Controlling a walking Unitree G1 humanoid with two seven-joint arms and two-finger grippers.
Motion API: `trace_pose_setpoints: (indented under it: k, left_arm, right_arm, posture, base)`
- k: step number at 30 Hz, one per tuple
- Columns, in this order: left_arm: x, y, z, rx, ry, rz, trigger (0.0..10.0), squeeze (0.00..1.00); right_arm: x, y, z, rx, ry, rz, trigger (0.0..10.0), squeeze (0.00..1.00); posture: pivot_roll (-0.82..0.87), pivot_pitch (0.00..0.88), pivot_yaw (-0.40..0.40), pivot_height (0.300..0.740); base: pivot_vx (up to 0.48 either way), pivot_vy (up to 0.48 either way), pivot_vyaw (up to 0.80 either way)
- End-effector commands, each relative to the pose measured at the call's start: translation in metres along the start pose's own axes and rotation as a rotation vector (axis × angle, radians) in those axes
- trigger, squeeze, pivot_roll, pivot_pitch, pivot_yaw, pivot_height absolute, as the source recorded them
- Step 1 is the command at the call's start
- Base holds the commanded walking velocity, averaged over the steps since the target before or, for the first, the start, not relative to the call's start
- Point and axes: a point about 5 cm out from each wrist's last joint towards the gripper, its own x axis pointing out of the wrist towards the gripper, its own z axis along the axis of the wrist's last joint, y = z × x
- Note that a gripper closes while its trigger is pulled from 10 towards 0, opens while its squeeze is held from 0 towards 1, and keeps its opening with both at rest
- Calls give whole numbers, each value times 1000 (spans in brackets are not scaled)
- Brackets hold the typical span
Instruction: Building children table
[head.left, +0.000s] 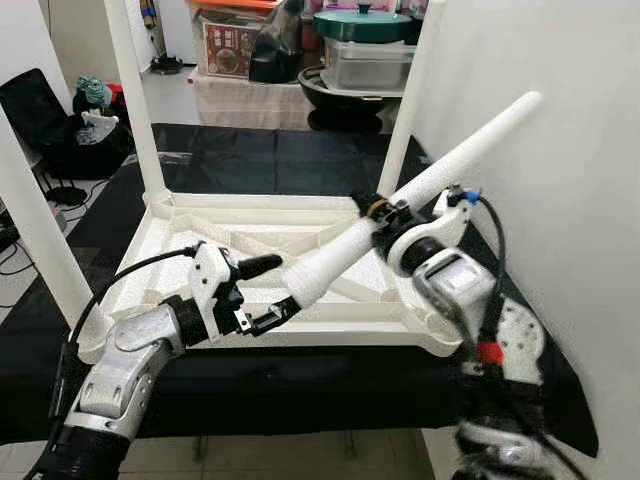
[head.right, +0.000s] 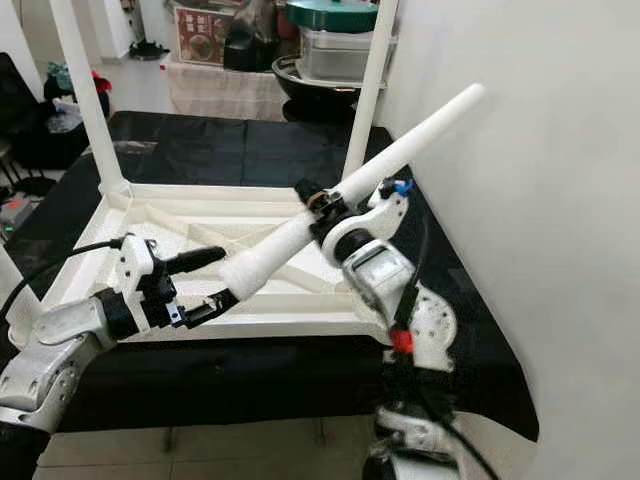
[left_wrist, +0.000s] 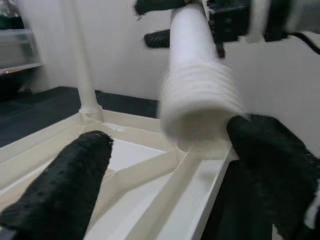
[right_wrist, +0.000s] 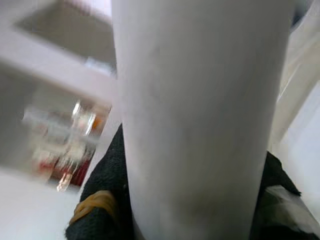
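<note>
The white children's table top (head.left: 168, 226) lies upside down on a black-covered table (head.left: 250, 150). Legs stand up from its far left corner (head.left: 135, 100), far right corner (head.left: 415, 90) and near left corner (head.left: 35, 230). A loose white leg (head.left: 450, 160) slants over the frame, its thick threaded end (left_wrist: 197, 100) low and toward me. My right gripper (head.left: 383, 212) is shut on the leg's middle; the leg (right_wrist: 200, 125) stands close between its fingers (right_wrist: 95, 210). My left gripper (head.left: 272, 292) is open, its fingers (left_wrist: 60, 195) straddling the threaded end above the frame's near side.
A white wall (head.left: 580, 150) runs close along the right. Beyond the table stand boxes and a pot with a green lid (head.left: 362, 22). A black chair with clutter (head.left: 50, 120) is at the far left. The table's near edge is just below my arms.
</note>
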Motion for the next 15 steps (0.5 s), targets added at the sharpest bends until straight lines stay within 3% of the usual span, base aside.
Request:
trace_pose_setpoints:
  k: [1,6,7,9,10,15]
  left_arm:
    - [-2,2,2,-9,-16,46,10000,1000]
    - [-5,4,2,-10,-16,72,10000,1000]
    - [-8,2,1,-18,-11,91,10000,1000]
    - [-8,2,1,-18,-11,91,10000,1000]
    - [-8,1,-1,-27,-7,108,10000,1000]
    - [-7,1,-3,-34,3,137,10000,1000]
  right_arm:
    - [-2,-11,28,13,-113,-36,0,0]
    - [-5,-20,51,-12,-185,-71,0,0]
    - [-16,-28,77,-148,-276,-101,0,0]
    - [-16,-28,77,-148,-276,-101,0,0]
    - [-23,-28,86,-270,-304,-97,0,0]
    - [-26,-28,80,-390,-285,-89,0,0]
  posture:
    - [72,0,-89,740]
    - [73,0,-88,740]
    - [75,0,-89,740]
    - [75,0,-89,740]
    - [68,0,-83,740]
    - [63,0,-79,740]
  base:
    - [0,0,0]
    - [0,0,0]
    - [0,0,0]
    - [0,0,0]
    - [0,0,0]
    - [0,0,0]
